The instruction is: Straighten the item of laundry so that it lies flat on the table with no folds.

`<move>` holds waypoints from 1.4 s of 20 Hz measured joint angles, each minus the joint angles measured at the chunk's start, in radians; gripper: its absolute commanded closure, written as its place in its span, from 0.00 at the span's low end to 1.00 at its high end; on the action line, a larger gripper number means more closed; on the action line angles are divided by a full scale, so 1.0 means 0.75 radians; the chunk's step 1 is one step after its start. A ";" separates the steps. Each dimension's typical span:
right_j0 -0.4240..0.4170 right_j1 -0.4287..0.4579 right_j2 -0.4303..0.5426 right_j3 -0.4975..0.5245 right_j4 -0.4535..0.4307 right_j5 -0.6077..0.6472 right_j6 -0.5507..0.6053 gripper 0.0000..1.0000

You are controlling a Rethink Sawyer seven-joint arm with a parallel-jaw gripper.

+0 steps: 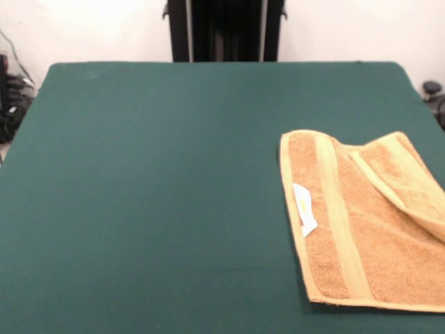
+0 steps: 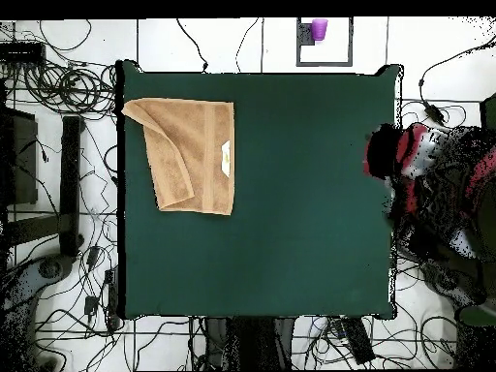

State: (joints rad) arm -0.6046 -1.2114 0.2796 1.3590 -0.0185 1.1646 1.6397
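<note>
The orange-tan towel (image 1: 361,223) lies on the dark green table (image 1: 153,195) at the right of the front view, reaching past the picture's right edge. Its far right corner is folded over onto itself in a diagonal flap (image 1: 407,181). A paler band runs along its length, and a small white label (image 1: 304,209) sits by the left hem. In the overhead view the towel (image 2: 189,160) is at the table's upper left, with the folded flap (image 2: 145,118) at its left. My red and black arm (image 2: 426,170) hangs off the table's right side, far from the towel. My gripper (image 2: 381,155) cannot be made out clearly.
The robot's black pedestal (image 1: 226,31) stands at the far table edge. Cables (image 2: 68,87) cover the floor around the table. A purple cup (image 2: 319,29) stands on the floor beyond the table's top edge in the overhead view.
</note>
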 measured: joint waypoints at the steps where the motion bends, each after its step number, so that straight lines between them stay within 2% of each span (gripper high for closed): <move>1: 0.015 0.000 -0.002 0.015 0.005 -0.010 0.000 0.00; 8: 0.154 -0.003 -0.043 0.095 0.018 -0.042 0.004 0.00; 12: 0.217 -0.008 -0.066 0.087 0.013 0.038 0.006 0.00; 15: 0.260 -0.016 -0.078 0.049 0.011 0.251 0.007 0.00; 17: 0.267 -0.024 -0.080 0.037 0.011 0.331 0.007 0.00; 19: 0.271 -0.059 -0.087 0.013 0.007 0.510 0.007 0.00; 21: 0.269 -0.080 -0.091 0.002 -0.001 0.574 0.007 0.00; 22: 0.260 -0.125 -0.100 -0.022 -0.024 0.668 0.007 0.00; 28: 0.213 -0.237 -0.134 -0.056 -0.043 0.747 0.007 0.00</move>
State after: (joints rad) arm -0.4446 -1.3895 0.1790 1.3167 -0.0504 1.7248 1.6447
